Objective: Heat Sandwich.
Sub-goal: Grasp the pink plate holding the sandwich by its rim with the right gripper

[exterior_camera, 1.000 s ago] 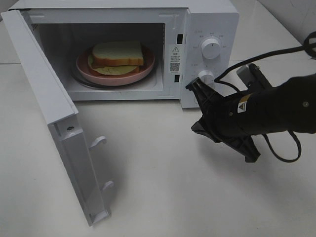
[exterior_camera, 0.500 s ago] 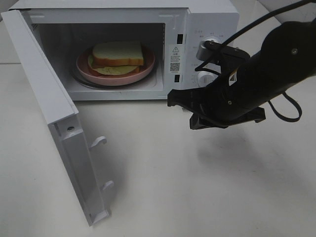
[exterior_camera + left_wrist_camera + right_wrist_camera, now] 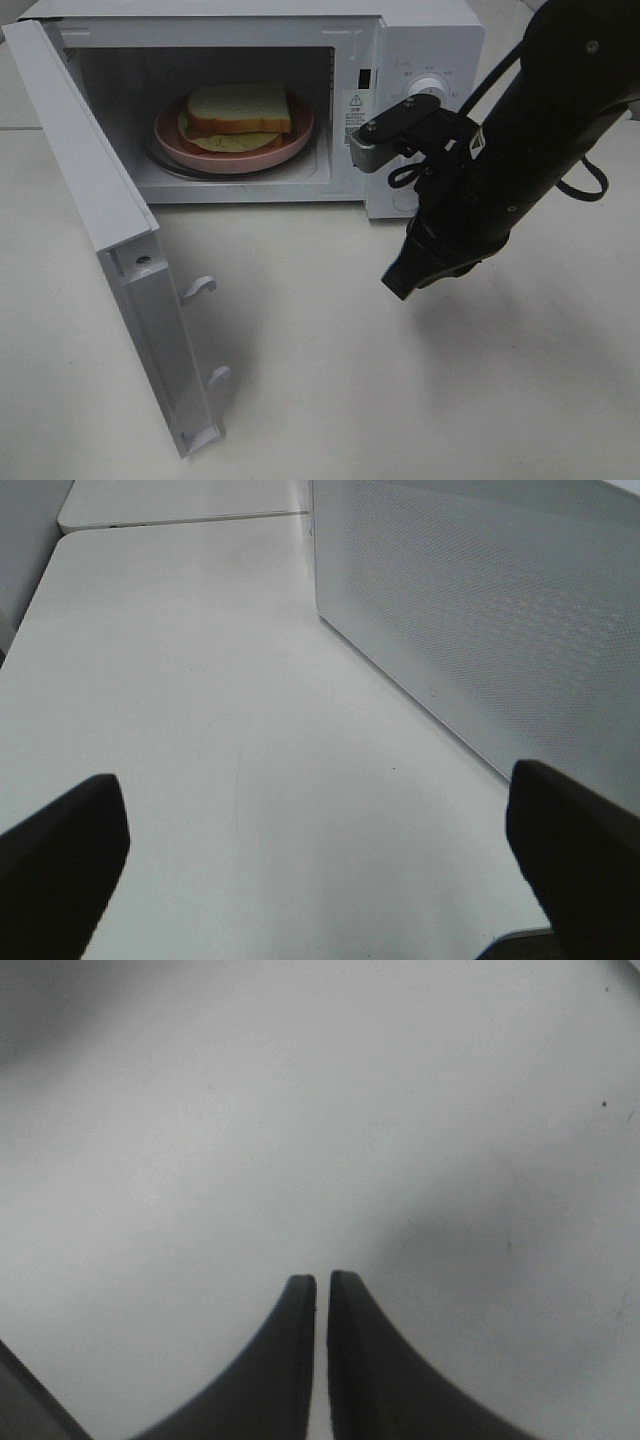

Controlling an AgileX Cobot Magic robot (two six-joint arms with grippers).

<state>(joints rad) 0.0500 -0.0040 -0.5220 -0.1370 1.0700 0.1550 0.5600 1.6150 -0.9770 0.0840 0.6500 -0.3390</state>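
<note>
The sandwich (image 3: 240, 108), white bread with a tan crust, lies on a round pink plate (image 3: 232, 161) inside the open microwave (image 3: 430, 40). My right gripper (image 3: 395, 285) points down at the table in front of the control panel, to the right of the oven's opening. In the right wrist view the right gripper (image 3: 322, 1278) has its fingers almost touching, with only a thin slit and nothing between them. My left gripper (image 3: 315, 780) is open over bare table beside the microwave's perforated side wall (image 3: 480, 610). It does not show in the exterior high view.
The microwave door (image 3: 110, 230) swings out to the left, its edge and latch hooks (image 3: 200, 288) towards the table's front. The right arm (image 3: 540, 130) and its cable cover the lower part of the control panel. The upper knob (image 3: 430, 88) shows above it.
The right arm has swung up and turned in front of the control panel. Its gripper left the lower knob and now points down at the table. The sandwich and the door have not moved.
</note>
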